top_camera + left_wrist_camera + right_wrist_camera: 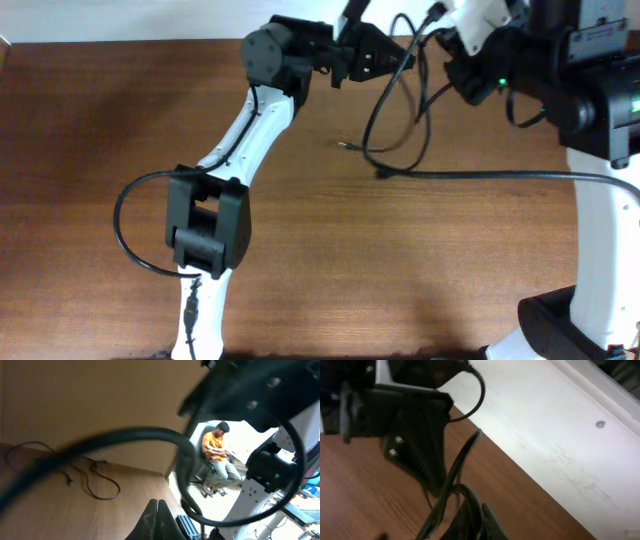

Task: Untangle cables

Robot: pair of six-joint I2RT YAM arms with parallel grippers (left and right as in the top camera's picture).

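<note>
I logged the left gripper (157,510) fingers together, hold on the cables (470,175) unclear. The right gripper (479,516) was clamped on the cables.

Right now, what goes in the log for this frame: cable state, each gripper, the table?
cables: thin black cords, looped, upper part lifted, plug ends on the wood
left gripper: jaws together; whether a cord is pinched is unclear
right gripper: jaws shut on a cord
grippers: close together at the far edge
table: brown wood
untangled: not yet
</note>
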